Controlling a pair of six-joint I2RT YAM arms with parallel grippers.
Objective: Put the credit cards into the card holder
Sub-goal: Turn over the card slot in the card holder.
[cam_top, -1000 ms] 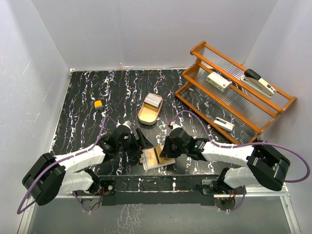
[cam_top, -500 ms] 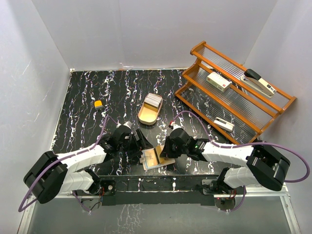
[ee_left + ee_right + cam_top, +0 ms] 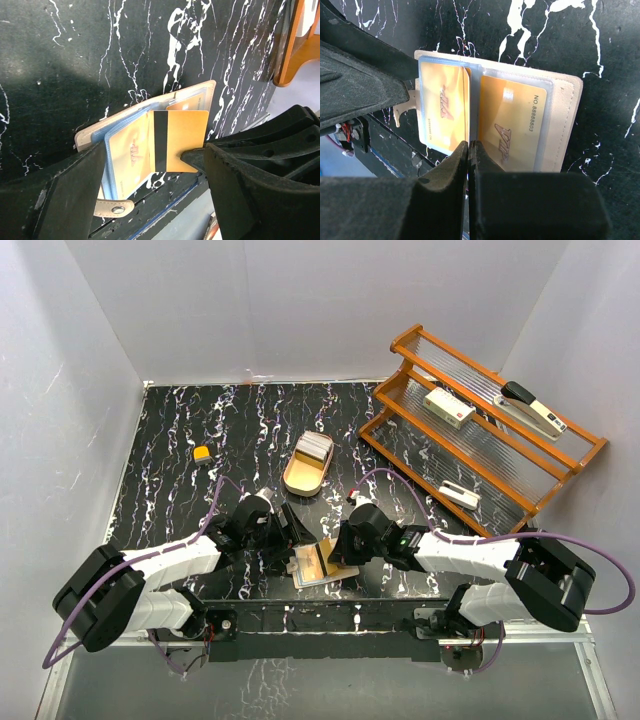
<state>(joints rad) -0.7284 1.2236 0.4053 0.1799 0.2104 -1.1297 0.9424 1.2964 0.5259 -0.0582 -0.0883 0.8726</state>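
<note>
**A:** Starting on the left, what is the left tool (image 3: pixel 291 539) doing?

**B:** Its jaws are spread wide and it grips nothing. It sits at the left edge of the open card holder (image 3: pixel 566 117), which lies on the counter (image 3: pixel 180 430) near the front edge, between the arms. I can't tell if it touches.

**A:** And the card?

**B:** The gold card (image 3: pixel 182 132) stands on edge over the holder's fold, pinched in the clenched right tool (image 3: pixel 469 150). One long edge faces left toward the left-hand pocket, so the right arm likely pushes leftward.
</note>
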